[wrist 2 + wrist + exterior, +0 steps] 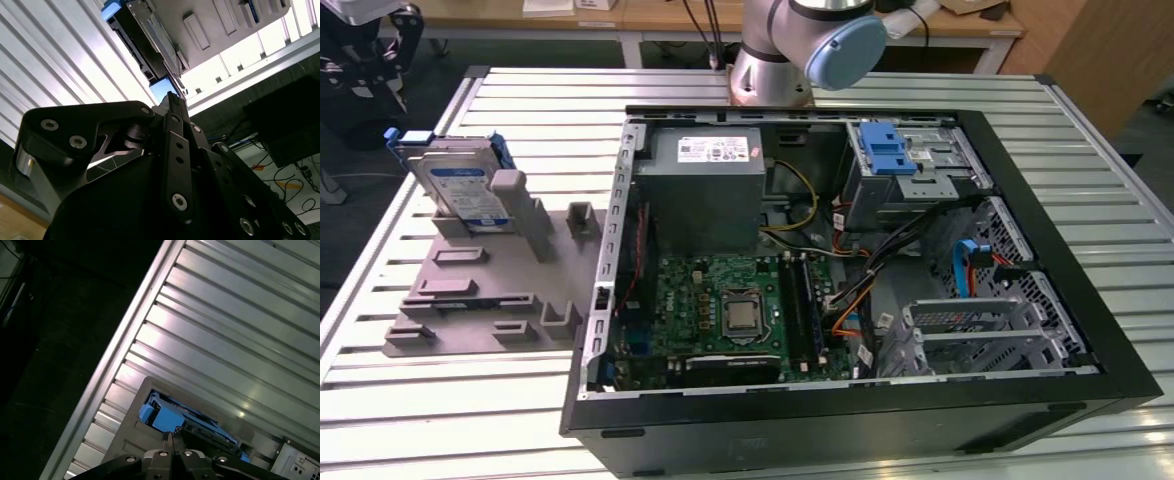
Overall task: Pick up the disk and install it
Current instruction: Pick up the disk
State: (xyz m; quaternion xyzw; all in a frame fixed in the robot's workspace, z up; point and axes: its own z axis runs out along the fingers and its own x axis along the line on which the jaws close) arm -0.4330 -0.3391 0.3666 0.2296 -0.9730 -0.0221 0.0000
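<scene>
Your jaws (170, 436) are pressed together with nothing between them. In both wrist views their tips line up with the blue carrier end of the disk (161, 416); you can't tell whether they touch it. In the exterior view the disk (460, 185) stands upright in the grey fixture (480, 300) on the slatted table (454, 420), at the exterior view's left, beside the open computer case (1121, 370).

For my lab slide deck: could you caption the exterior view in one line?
Disk stands on edge in a grey holder beside the open computer case on a slatted table.
</scene>
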